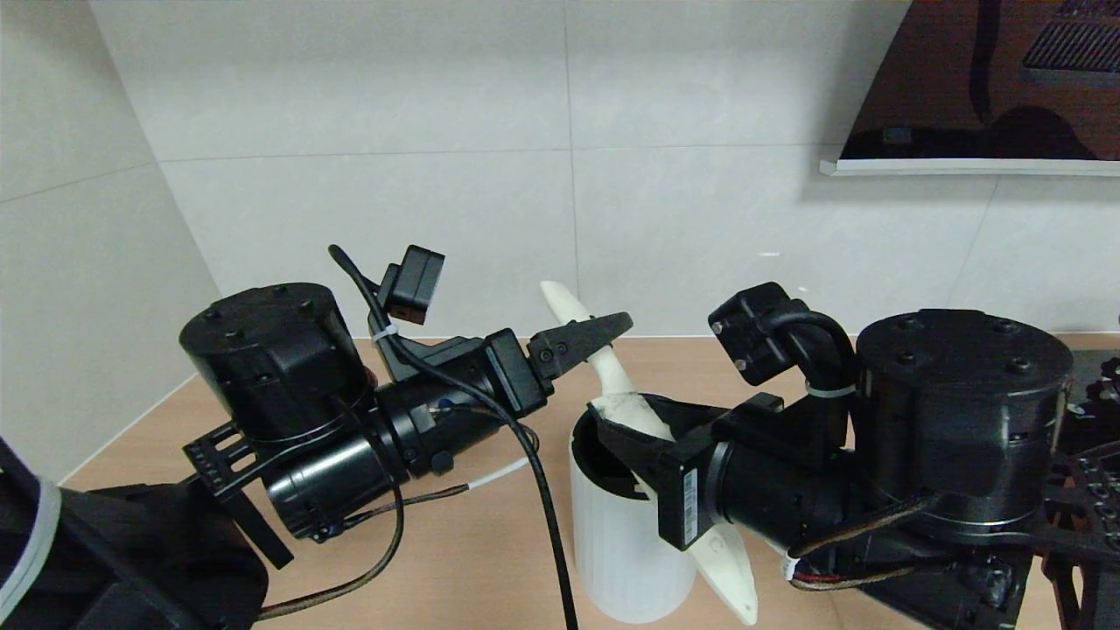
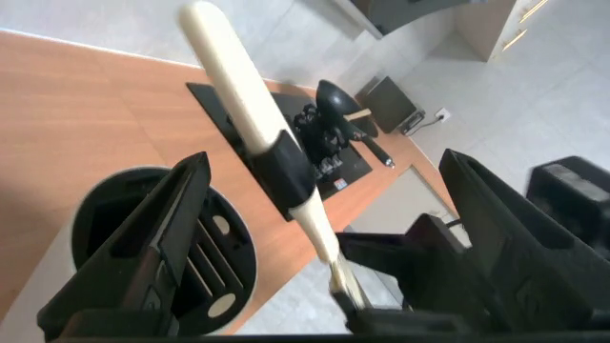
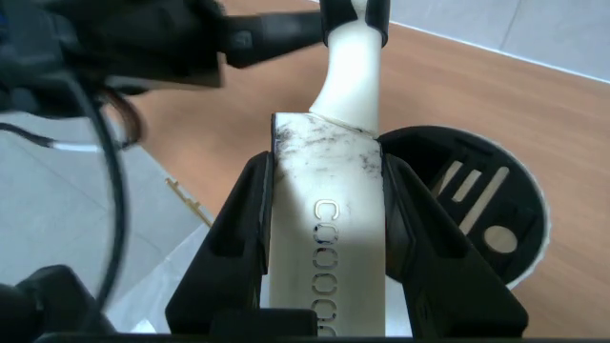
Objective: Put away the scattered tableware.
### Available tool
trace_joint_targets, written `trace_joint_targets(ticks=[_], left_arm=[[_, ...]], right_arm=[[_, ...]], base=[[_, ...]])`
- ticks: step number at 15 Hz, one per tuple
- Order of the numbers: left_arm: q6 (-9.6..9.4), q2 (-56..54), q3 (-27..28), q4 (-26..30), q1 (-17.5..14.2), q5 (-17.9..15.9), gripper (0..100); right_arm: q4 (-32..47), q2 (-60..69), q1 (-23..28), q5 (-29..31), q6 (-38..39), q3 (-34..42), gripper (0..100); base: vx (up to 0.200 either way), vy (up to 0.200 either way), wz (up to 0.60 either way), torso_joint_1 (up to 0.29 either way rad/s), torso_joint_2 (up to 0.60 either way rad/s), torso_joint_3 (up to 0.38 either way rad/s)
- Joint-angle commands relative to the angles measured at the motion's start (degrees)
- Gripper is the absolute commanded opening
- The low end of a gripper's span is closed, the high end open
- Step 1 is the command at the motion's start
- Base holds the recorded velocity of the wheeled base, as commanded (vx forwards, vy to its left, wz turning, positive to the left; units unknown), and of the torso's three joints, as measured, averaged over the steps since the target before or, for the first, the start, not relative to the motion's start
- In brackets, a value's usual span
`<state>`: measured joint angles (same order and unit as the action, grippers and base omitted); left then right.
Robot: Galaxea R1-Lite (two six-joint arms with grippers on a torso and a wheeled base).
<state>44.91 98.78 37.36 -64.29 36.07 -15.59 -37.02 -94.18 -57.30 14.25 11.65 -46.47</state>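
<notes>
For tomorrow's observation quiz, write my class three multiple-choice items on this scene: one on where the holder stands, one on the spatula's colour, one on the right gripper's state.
1. Where does the holder stand?
A) on the wooden counter
B) in a sink
C) on a shelf

2. What colour is the spatula?
A) red
B) white
C) green

3. What is the state of the right gripper?
A) open and empty
B) shut on a cup
C) shut on the spatula's blade

Answers:
1 A, its base rests on the wood.
2 B, handle and blade are both white.
3 C, its fingers press the blade from both sides.
</notes>
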Motion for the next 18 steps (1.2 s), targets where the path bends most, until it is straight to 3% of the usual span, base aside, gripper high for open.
trace_joint_targets(ticks=[1, 11, 12, 18], left_arm=[[0.00, 0.54, 0.08, -0.13, 0.05, 0.12, 100], [-0.09, 1.24, -0.10, -1.62, 0.49, 1.09, 100], [-0.09, 1.24, -0.10, -1.62, 0.67, 1.09, 0], [-0.09, 1.41, -0.10, -1.62, 0.84, 1.09, 0]], right_arm=[[0.02, -0.21, -0.36, -0.01, 0.04, -0.02, 0], [0.02, -0.74, -1.33, -0.01, 0.83, -0.02, 0], [0.02, -0.83, -1.68, -0.01, 0.91, -0.02, 0], [-0.07, -0.74, -2.12, -0.01, 1.00, 0.15, 0]], base=[[0.000, 0.000, 0.00, 0.000, 0.00, 0.000], [0.000, 0.000, 0.00, 0.000, 0.00, 0.000], [0.000, 0.000, 0.00, 0.000, 0.00, 0.000], [0.000, 0.000, 0.00, 0.000, 0.00, 0.000]])
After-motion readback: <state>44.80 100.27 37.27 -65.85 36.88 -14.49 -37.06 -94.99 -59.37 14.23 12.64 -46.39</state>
